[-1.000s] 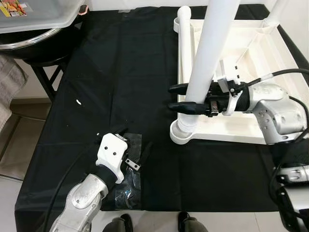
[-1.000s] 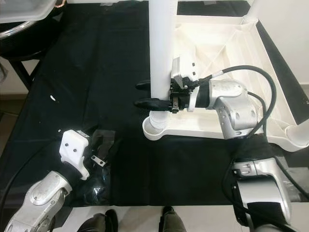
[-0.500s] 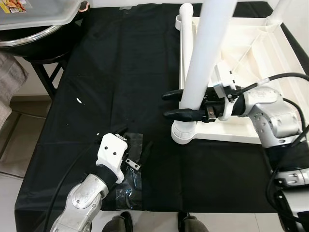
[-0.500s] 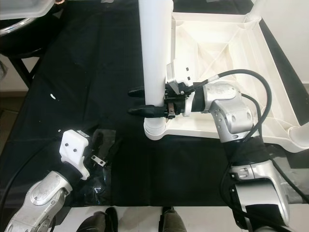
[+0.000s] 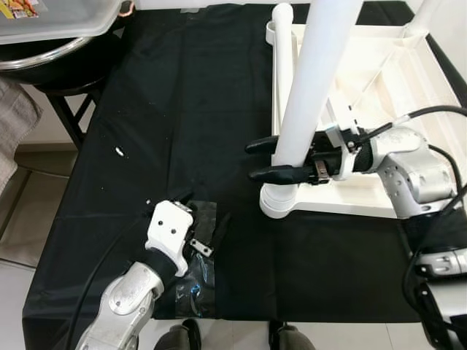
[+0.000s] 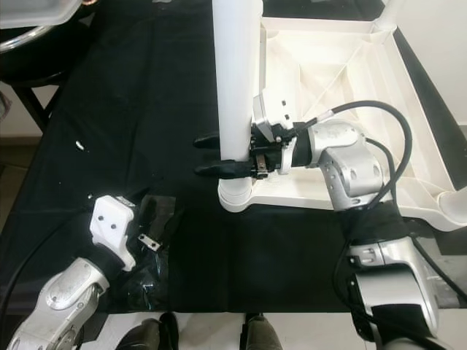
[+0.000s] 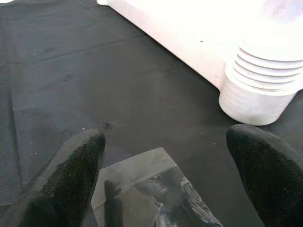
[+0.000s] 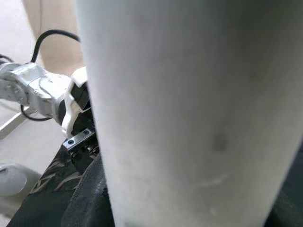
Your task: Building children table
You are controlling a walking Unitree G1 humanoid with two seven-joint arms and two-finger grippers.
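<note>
since a second ago, right tool (image 5: 264,159) clamped on white leg (image 5: 312,80) shifted left; left tool (image 7: 161,175), fingers apart, over plastic bag (image 5: 195,255).

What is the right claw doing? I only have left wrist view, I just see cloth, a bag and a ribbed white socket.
Observer: The right claw is clamped around a tall white table leg standing in that ribbed socket.
Operator: Socket belongs to what?
Observer: It is the near left corner of the upturned white tabletop lying on the black cloth.
Operator: Any other legs in?
Observer: A loose white leg lies along the tabletop's left edge, and another leg rises at the far right corner.
Operator: And my left claw?
Observer: The left claw is open, hovering over the clear plastic bag near the cloth's front edge.
</note>
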